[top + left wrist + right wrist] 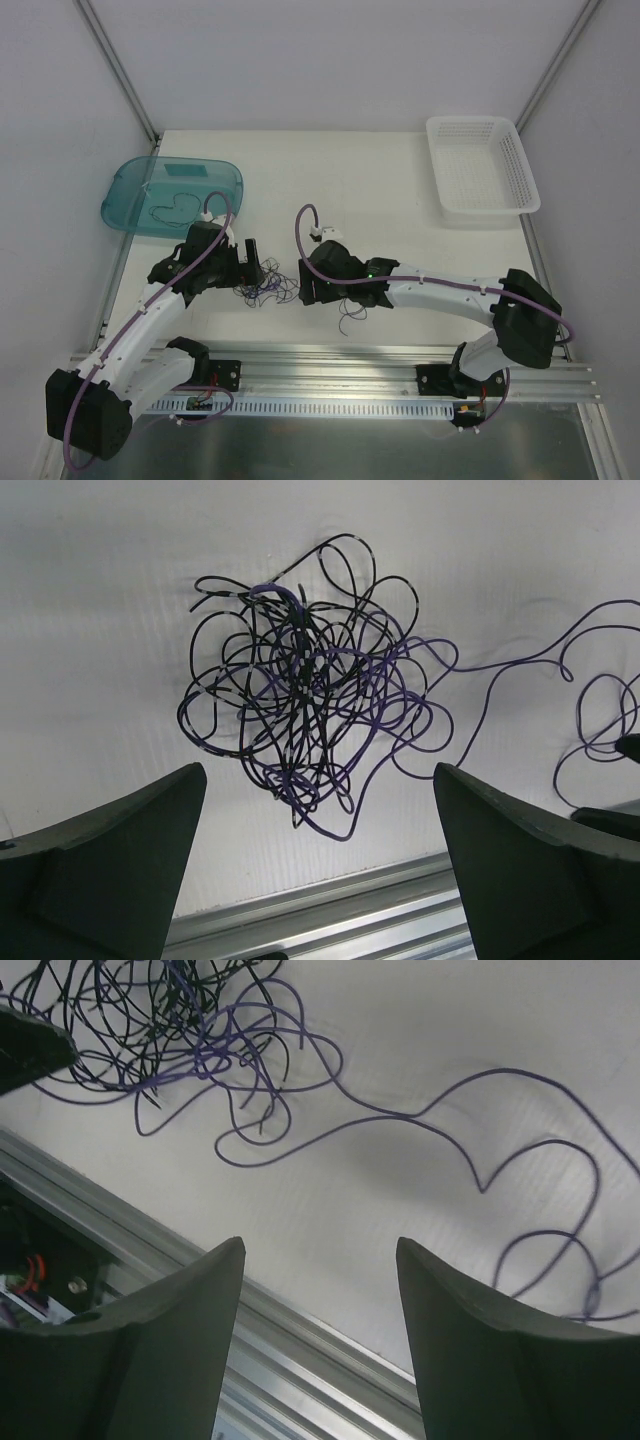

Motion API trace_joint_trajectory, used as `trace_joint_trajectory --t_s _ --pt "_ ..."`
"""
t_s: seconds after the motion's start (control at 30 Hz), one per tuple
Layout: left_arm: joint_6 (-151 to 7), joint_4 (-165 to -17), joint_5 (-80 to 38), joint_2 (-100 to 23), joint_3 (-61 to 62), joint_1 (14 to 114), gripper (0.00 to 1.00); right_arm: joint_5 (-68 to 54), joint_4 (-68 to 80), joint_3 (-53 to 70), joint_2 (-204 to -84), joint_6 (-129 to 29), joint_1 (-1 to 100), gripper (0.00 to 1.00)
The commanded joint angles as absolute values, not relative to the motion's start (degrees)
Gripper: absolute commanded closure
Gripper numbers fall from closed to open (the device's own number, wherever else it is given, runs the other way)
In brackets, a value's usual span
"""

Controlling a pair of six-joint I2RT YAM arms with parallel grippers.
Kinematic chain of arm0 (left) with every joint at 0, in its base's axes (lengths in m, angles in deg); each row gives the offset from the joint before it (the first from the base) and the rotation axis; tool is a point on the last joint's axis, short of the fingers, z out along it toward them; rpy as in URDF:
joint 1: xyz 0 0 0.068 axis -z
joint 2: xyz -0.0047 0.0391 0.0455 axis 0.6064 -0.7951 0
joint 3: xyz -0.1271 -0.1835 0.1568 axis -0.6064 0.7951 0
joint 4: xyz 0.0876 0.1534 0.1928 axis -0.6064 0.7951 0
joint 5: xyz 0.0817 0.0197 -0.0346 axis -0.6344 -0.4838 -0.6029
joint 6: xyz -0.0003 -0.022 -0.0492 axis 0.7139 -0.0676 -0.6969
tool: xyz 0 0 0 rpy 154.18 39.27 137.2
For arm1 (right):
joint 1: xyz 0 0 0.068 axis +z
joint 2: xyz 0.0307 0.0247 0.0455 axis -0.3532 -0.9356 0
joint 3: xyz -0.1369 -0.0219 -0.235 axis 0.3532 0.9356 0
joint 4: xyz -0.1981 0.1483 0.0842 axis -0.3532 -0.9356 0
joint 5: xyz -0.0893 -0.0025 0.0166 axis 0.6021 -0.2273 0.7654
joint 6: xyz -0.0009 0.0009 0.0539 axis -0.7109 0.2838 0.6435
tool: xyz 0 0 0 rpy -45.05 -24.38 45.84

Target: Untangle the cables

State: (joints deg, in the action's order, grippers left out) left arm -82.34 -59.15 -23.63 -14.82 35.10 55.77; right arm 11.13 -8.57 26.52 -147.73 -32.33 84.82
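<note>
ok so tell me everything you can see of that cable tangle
The tangle of cables is a loose clump of thin, flexible wires, some black with pale flecks, some purple, looped through each other. It lies flat on the white table, near the aluminium rail. One purple strand trails out of the clump in wide curls. Nothing visibly grips it.

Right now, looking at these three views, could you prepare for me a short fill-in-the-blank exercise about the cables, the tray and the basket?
1. The tangle of cables lies on the table in front of the left gripper, whose jaws stand ____.
2. One long strand of ____ colour trails from the tangle toward the right gripper.
3. The teal tray holds one loose ____.
4. The white basket stands at the table's far ____ corner.

Missing words: open; purple; cable; right.
</note>
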Motion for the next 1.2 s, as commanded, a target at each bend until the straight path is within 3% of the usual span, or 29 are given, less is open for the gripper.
trace_joint_trajectory --t_s 0.0,0.23,0.53,0.77,0.9,1.03,1.17 --pt "-82.1 -59.1 -26.0 -15.4 35.0 56.1 0.02 13.5 -1.5 23.8 -152.7 -19.3 86.7 0.34" --pt "-82.6 -59.3 -25.1 -19.4 35.5 56.2 0.09 14.7 5.4 21.6 -161.2 -7.1 88.3 0.41" --pt "-83.2 -60.0 -24.5 -24.2 34.8 56.1 0.18 17.3 5.9 19.1 -166.8 -4.6 89.1 0.44" --pt "-83.4 -61.7 -24.2 -28.0 33.0 56.2 0.44 17.9 5.6 21.2 -167.8 -3.2 89.1 0.61" --pt "-83.4 -62.4 -24.3 -30.3 31.9 56.2 0.77 20.1 3.7 22.2 -166.3 -4.4 89.0 0.81" --pt "-82.8 -63.0 -25.4 -32.6 30.0 56.2 0.97 22.1 1.3 24.6 -164.5 -5.2 88.4 0.97" --pt "-82.4 -63.6 -26.1 -35.4 27.5 56.2 1.00 23.1 0.2 28.0 -161.1 -5.9 87.1 0.99"
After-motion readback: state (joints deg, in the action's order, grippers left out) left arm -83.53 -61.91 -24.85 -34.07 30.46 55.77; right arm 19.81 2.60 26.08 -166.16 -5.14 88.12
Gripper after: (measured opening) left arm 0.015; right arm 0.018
